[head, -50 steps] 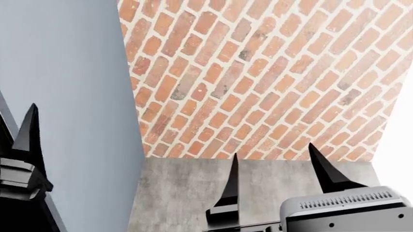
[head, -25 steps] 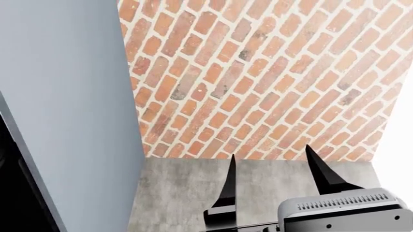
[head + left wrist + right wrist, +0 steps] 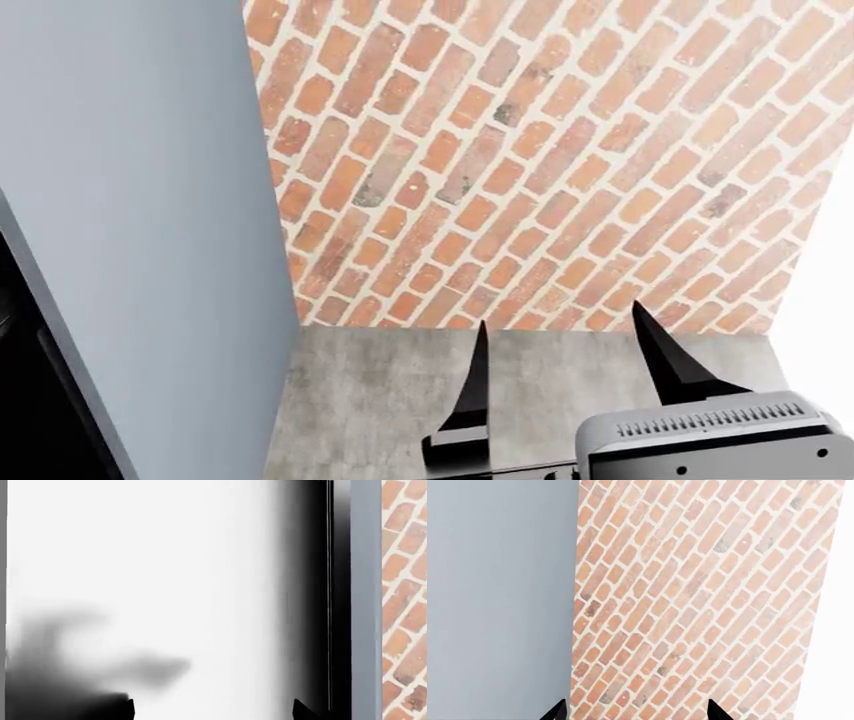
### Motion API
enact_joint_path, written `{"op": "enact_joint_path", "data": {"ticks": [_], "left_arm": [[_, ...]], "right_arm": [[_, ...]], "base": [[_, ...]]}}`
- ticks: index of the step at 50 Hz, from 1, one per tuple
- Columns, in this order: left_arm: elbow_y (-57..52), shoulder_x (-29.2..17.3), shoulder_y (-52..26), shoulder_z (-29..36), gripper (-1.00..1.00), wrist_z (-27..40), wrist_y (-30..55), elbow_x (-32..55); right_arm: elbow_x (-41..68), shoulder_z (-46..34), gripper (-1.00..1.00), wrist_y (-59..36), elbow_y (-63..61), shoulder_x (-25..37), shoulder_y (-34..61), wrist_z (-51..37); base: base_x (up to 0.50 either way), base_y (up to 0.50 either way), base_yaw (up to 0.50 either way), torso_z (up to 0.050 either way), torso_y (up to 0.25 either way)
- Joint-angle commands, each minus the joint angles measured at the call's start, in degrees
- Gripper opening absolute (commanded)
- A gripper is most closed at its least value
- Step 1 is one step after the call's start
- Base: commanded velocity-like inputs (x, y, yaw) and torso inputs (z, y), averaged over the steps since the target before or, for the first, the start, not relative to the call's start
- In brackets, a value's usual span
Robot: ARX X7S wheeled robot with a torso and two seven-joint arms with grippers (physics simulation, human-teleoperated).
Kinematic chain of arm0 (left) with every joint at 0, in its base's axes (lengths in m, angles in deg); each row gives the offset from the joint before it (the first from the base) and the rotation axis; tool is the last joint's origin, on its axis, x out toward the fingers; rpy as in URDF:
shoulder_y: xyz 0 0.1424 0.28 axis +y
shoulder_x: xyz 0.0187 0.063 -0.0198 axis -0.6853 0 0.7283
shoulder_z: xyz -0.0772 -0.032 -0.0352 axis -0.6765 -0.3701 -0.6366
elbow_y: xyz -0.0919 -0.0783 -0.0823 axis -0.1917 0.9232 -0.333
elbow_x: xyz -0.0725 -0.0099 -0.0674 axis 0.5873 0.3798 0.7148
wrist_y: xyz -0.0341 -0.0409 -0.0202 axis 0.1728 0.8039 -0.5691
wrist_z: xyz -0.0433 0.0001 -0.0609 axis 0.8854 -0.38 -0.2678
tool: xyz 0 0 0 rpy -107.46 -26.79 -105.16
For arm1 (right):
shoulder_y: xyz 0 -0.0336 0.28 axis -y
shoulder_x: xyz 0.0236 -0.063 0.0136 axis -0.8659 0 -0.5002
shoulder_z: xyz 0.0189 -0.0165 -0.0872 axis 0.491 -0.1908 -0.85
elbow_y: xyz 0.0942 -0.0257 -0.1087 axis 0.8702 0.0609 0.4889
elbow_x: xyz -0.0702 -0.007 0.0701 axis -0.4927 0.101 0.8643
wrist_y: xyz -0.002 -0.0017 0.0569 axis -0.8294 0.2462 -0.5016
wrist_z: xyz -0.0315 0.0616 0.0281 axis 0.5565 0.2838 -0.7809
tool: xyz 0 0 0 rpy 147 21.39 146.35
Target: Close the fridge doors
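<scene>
A fridge door (image 3: 167, 580) fills most of the left wrist view as a flat glossy surface. It is washed white with dark blurred patches and goes black along one side (image 3: 310, 605). My left gripper (image 3: 213, 710) faces it, close and open; only its two black fingertips (image 3: 128, 709) show, with nothing between them. No handle shows. In the head view a black strip (image 3: 20, 390) at the far left may be a door's edge. My right gripper (image 3: 559, 318) is open and empty over the grey floor (image 3: 360, 400). Its fingertips (image 3: 714, 711) point at the brick wall (image 3: 694, 590).
A tall grey-blue cabinet side (image 3: 134, 200) stands at the left, between the black strip and the brick wall (image 3: 534, 150). That cabinet side (image 3: 494, 590) and a thin grey-blue strip (image 3: 365, 600) also show in the wrist views. Bright white (image 3: 827, 300) lies at the right.
My left gripper was at the head view's left edge one second ago and has since left that view. The right gripper has shifted slightly left.
</scene>
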Motion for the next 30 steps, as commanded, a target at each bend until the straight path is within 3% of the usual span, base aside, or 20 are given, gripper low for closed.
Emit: {"op": "enact_joint_path", "data": {"ticks": [1,13,21,25,30], "left_arm": [[12.12,1.03,-8.28,1.23,1.00,-0.51,-2.69,-5.37],[21.07,2.18,-14.46,6.17,1.00,-1.20,-6.28,-8.82],[34.23,3.74,-22.90,10.08,1.00,-2.74,-11.80,-11.78],[47.39,5.31,-29.50,12.04,1.00,-3.92,-17.20,-13.47],[77.49,8.55,-42.05,14.87,1.00,-4.82,-31.10,-16.60]], "right_arm": [[-1.25,2.21,1.00,-1.32,-0.61,-0.51,-0.39,0.79],[-0.77,2.10,1.00,-1.28,-0.79,-0.16,-0.41,0.48],[-0.67,1.95,1.00,-0.90,-0.64,0.02,-0.44,0.33],[-0.50,2.02,1.00,-1.00,-0.70,0.09,-0.35,0.09],[-0.42,1.90,1.00,-0.97,-0.73,0.16,-0.24,-0.16]], "base": [[0.00,0.00,0.00,0.000,0.000],[0.00,0.00,0.00,0.000,0.000],[0.00,0.00,0.00,0.000,0.000],[0.00,0.00,0.00,0.000,0.000],[0.00,0.00,0.00,0.000,0.000]]}}
